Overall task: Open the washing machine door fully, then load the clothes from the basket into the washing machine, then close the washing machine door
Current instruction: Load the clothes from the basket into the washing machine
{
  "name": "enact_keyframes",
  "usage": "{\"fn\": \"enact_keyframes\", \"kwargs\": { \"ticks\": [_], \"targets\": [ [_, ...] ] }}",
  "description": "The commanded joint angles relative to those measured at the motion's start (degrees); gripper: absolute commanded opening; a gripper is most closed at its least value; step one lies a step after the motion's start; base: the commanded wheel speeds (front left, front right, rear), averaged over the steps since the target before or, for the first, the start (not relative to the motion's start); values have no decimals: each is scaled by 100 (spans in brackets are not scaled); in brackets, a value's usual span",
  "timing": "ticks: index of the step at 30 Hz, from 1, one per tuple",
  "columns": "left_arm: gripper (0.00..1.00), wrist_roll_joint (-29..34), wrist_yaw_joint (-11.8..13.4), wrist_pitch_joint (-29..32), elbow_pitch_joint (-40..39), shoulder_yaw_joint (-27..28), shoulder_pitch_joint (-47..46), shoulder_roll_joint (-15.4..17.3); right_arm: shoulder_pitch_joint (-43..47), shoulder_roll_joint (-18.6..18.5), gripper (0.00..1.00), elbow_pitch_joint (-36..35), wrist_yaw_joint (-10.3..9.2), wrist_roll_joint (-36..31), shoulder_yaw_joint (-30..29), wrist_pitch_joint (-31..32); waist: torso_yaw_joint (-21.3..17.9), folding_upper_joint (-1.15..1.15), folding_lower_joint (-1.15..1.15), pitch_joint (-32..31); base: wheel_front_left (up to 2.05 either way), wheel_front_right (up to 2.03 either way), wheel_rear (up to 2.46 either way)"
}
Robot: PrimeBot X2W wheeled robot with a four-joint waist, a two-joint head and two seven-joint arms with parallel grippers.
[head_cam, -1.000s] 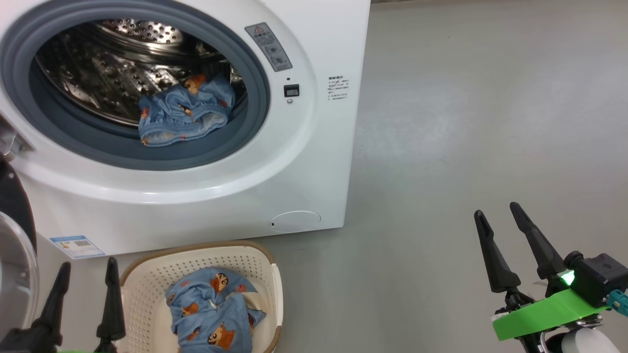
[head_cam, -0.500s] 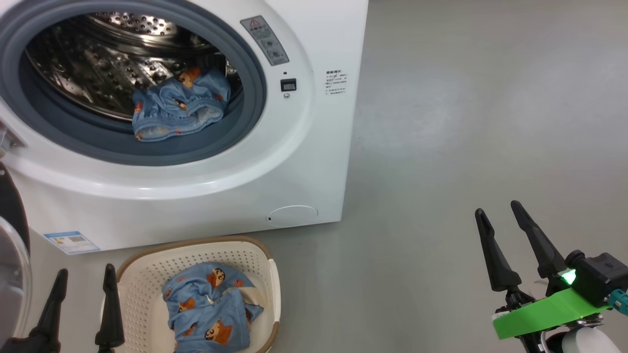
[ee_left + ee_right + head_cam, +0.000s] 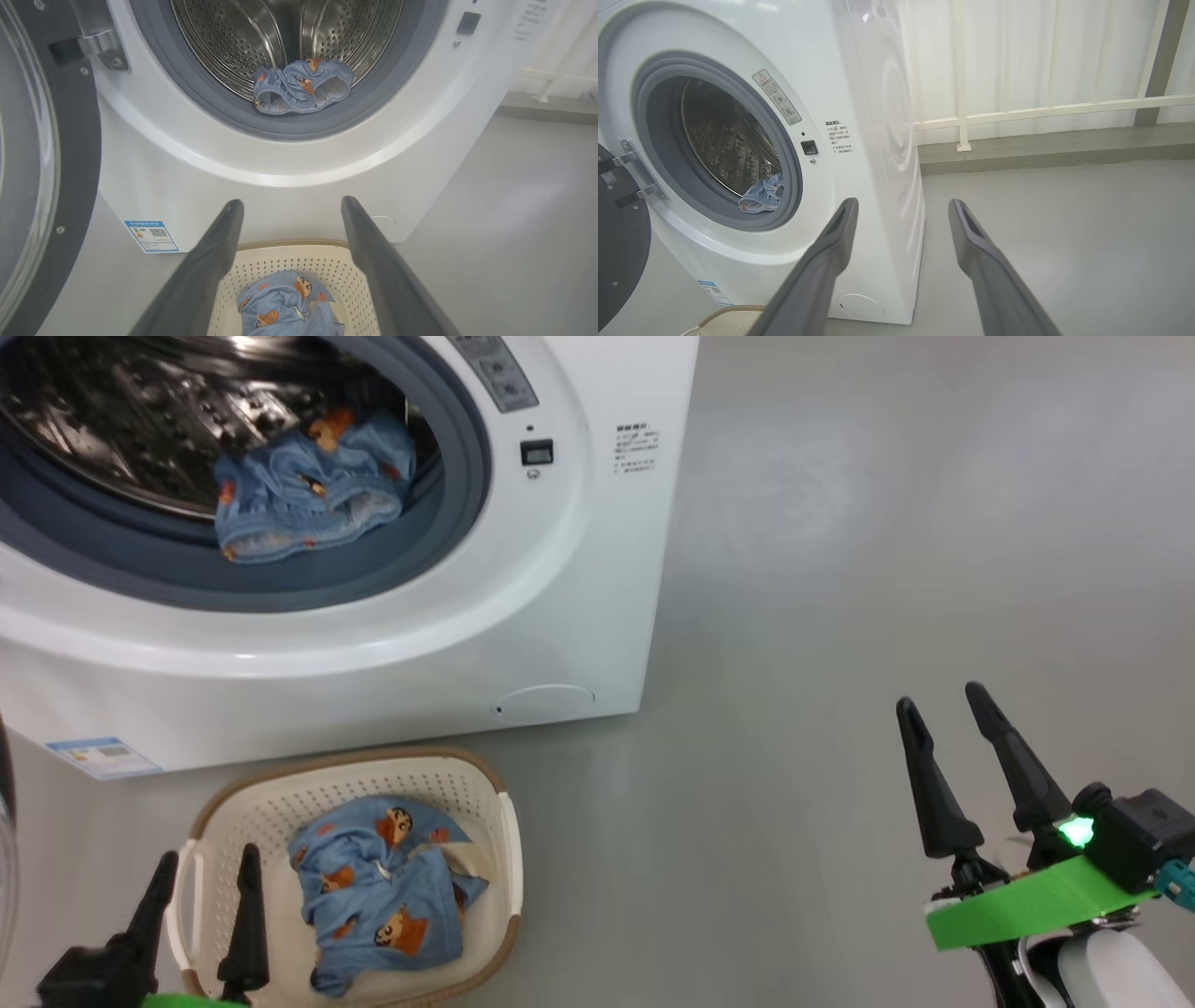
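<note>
- So, head view: your washing machine (image 3: 579,569) is open, with one garment (image 3: 308,490) at the drum's (image 3: 112,411) front lip. The other garment (image 3: 383,896) sits in the basket (image 3: 233,803) on the floor (image 3: 840,523) below. Left fingers (image 3: 247,924) are wide and empty at the basket's left edge. Right fingers (image 3: 927,784) are wide and empty, well off right.
- Left wrist view: the door (image 3: 74,140) is swung out left, and your fingers frame the basket.
- Right wrist view: fingers are apart and hold nothing, with the machine's front corner beyond them.

head: high, fwd/down onto washing machine (image 3: 597,569) + basket (image 3: 355,761)
L wrist: low, near, facing drum (image 3: 280,42) straight on
R wrist: further right, oblique to machine
shared: machine front
</note>
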Motion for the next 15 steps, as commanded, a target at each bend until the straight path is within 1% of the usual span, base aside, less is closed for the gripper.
{"fn": "enact_keyframes", "kwargs": {
  "ticks": [1,7,9,12,13,14,15],
  "targets": [
    [100,-49,3,-37,50,84,-287,168,-203,-23,100,-171,26,31,71,-45,-39,0,-1,247,0,0,0],
    [100,-139,3,-37,757,-172,-705,268,-445,58,100,-214,26,-6,95,-45,-94,0,-1,649,0,0,0],
    [100,-175,3,-37,1119,-251,-914,317,-547,95,100,-235,26,-17,100,-45,-123,0,-1,831,0,0,0],
    [100,-186,3,-37,1451,-322,-1140,367,-645,138,100,-250,26,-29,105,-45,-142,0,-1,1020,0,0,0],
    [100,-186,3,-37,1451,-322,-1140,367,-645,138,100,-250,26,-29,105,-45,-142,0,-1,1020,0,0,0],
    [100,-170,3,-37,1665,-384,-1292,390,-715,173,100,-255,26,-38,102,-45,-151,0,-1,1148,0,0,0],
    [100,-170,3,-37,1665,-384,-1292,390,-715,173,100,-255,26,-38,102,-45,-151,0,-1,1148,0,0,0]
  ]
}}
